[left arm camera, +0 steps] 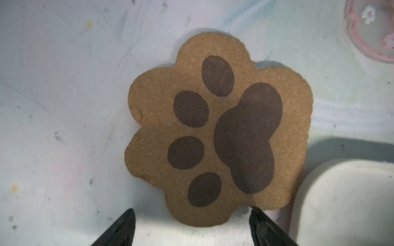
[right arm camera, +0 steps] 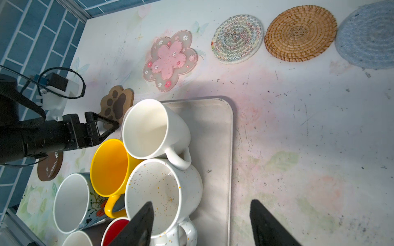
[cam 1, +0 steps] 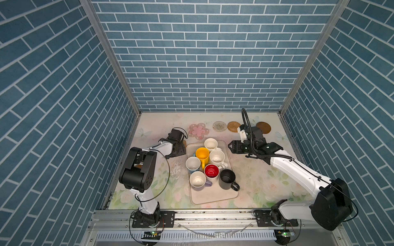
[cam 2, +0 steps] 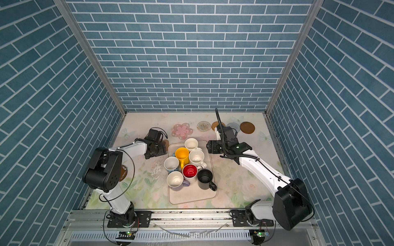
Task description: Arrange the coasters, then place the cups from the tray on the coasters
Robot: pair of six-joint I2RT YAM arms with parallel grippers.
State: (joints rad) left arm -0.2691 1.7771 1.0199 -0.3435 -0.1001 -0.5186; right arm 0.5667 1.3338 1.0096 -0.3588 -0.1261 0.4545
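The left claw (left arm camera: 191,219) hangs spread over the brown paw coaster (left arm camera: 217,132), which lies flat on the desk just beside the far left corner of the tray (cam 1: 213,197). The right claw (right arm camera: 201,215) is spread and empty over the tray's right rim, while the seven cups (cam 1: 210,170) stand crowded on the tray mid-desk. Along the far edge lie the pink flower coaster (cam 1: 198,131), patterned round (cam 1: 219,126), rattan round (cam 1: 233,126), blue knit round (cam 2: 233,127) and a brown disc (cam 1: 264,127); a second brown disc (cam 2: 123,173) lies near the left edge.
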